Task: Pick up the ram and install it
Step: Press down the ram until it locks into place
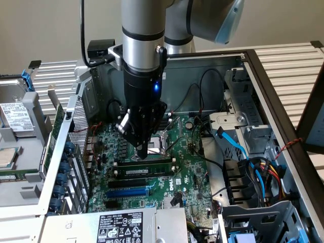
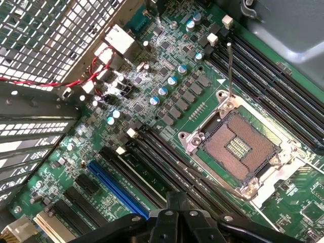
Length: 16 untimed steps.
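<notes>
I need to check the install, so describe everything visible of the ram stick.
The ram is a long, thin green board with black chips and a white label strip. In the exterior view it stands on edge in a black slot on the motherboard, beside the empty processor socket and above the blue slot. The gripper, jaws shut, hovers above the ram.

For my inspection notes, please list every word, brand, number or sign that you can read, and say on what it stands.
Motherboard: a round white logo near the slots, reading DELL.
Power supply label: print and certification marks too small to read.
Ram white label strip: unreadable.
Drive label, at the exterior view's left: unreadable.
</notes>
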Tool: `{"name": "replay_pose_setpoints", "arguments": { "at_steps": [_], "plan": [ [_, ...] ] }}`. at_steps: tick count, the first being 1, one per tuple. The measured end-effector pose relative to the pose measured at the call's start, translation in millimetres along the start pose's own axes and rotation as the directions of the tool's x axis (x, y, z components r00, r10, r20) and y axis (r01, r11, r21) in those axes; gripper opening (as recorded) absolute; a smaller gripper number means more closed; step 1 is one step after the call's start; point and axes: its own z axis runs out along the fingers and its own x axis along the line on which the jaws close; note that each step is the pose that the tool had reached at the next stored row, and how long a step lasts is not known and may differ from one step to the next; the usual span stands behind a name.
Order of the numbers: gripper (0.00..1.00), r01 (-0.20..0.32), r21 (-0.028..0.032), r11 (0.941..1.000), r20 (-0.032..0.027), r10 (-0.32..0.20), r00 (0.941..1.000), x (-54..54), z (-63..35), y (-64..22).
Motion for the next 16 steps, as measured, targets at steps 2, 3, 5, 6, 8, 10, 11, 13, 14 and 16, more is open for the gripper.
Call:
{"name": "replay_pose_setpoints", "arguments": {
  "at_steps": [2, 3, 5, 6, 8, 10, 11, 13, 14, 16],
  "plan": [
    [0.1, -0.017, -0.0023, 0.9999, -0.0002, 0.017, 0.9999, 0.3, 0.2, -0.5],
    [0.1, -0.025, -0.0033, 0.9997, -0.0003, 0.025, 0.9997, 0.5, 0.2, -0.7],
    [0.1, -0.042, -0.0056, 0.9991, -0.0005, 0.042, 0.9991, 0.7, 0.4, -1.0],
    [0.1, -0.052, -0.0067, 0.9986, -0.0007, 0.052, 0.9987, 0.8, 0.5, -1.1],
    [0.1, -0.069, -0.0089, 0.9975, -0.0012, 0.069, 0.9976, 0.9, 0.5, -1.3],
    [0.1, -0.092, -0.0119, 0.9957, -0.0016, 0.092, 0.9958, 1.0, 0.6, -1.3],
    [0.1, -0.102, -0.0132, 0.9946, -0.0019, 0.102, 0.9947, 1.0, 0.6, -1.4],
    [0.1, -0.127, -0.0164, 0.9917, -0.0026, 0.127, 0.9919, 1.0, 0.7, -1.4],
    [0.1, -0.14, -0.018, 0.99, -0.003, 0.14, 0.9901, 1.0, 0.8, -1.4],
    [0.1, -0.162, -0.0207, 0.9867, -0.0037, 0.161, 0.9869, 1.0, 0.8, -1.4]
  ]
}}
